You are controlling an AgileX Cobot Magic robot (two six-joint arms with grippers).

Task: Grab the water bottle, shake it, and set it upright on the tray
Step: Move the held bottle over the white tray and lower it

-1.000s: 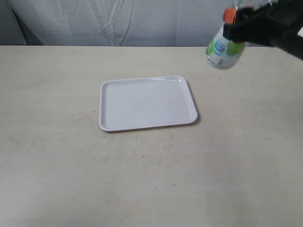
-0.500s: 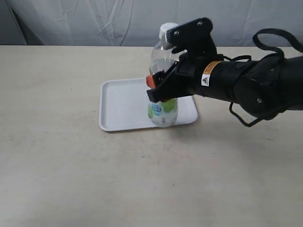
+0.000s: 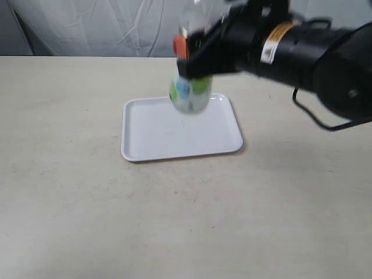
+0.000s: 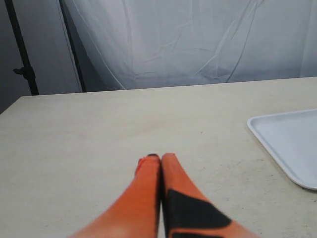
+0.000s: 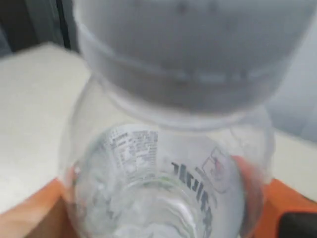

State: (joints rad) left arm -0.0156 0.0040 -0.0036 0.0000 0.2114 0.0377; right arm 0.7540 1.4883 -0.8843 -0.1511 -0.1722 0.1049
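Water bottle (image 3: 189, 96) near-upright, cap up, above tray (image 3: 174, 139); right gripper (image 3: 187, 55) pinching it; left gripper (image 4: 159, 163) pressed together.

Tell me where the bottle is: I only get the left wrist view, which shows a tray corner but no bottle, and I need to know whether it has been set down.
Observer: Not down, as far as I can judge. The bottle looks lifted off the tray, seen against its far edge.
Operator: What holds it?
Observer: The right gripper; the right wrist view shows an orange finger on each side of it.
Operator: Is it upright?
Observer: Roughly, with the cap uppermost, though the exterior view blurs it.
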